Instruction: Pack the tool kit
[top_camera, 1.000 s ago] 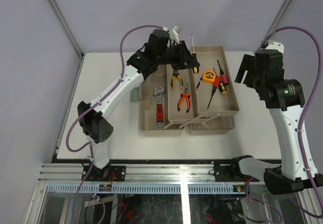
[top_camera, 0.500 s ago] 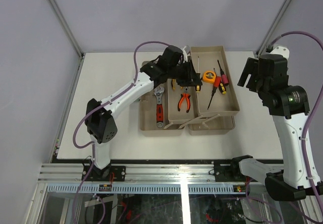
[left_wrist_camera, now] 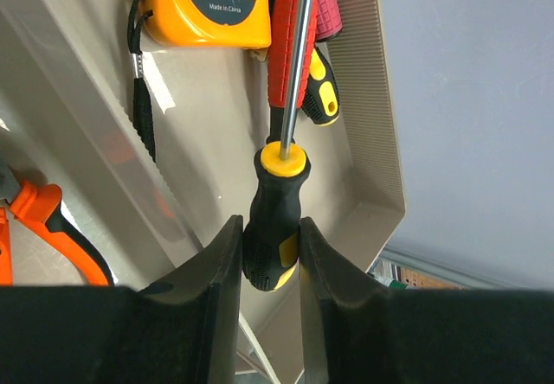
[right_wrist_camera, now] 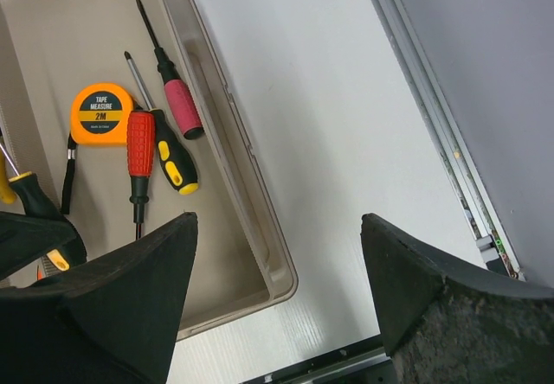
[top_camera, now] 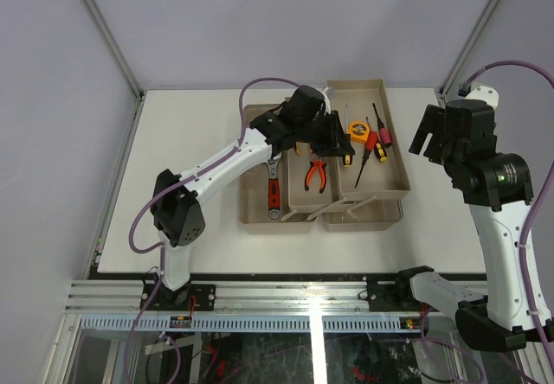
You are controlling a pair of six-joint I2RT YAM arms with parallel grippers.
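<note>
Toolbox (top_camera: pixel 260 220) of beige plastic stands open on the tabletop (top_camera: pixel 433 237), with its trays folded out. It looks stiff and bulky. I judge it becomes heavy with metal tools inside, so it is better held at its walls with both arms than at one thin tray.

The right tray (top_camera: pixel 388 176) holds an orange tape measure (right_wrist_camera: pixel 102 112), a red screwdriver (right_wrist_camera: pixel 139 146), a pink screwdriver (right_wrist_camera: pixel 179 107) and a black-yellow screwdriver (right_wrist_camera: pixel 173 163), all lying close together. The middle tray (top_camera: pixel 303 197) holds orange pliers (top_camera: pixel 316 175). The left compartment has a wrench (top_camera: pixel 273 185) with a red grip.

The right end effector (right_wrist_camera: pixel 277 220) hangs spread and empty beside the toolbox, over bare tabletop. The left end effector (left_wrist_camera: pixel 267 228) is above the right tray and pinches a fourth screwdriver (left_wrist_camera: pixel 275 202) by its black and yellow handle, with the shaft pointing away. This tool looks light and rigid. The handle probably gives good grip, while the polished shaft would slip.
</note>
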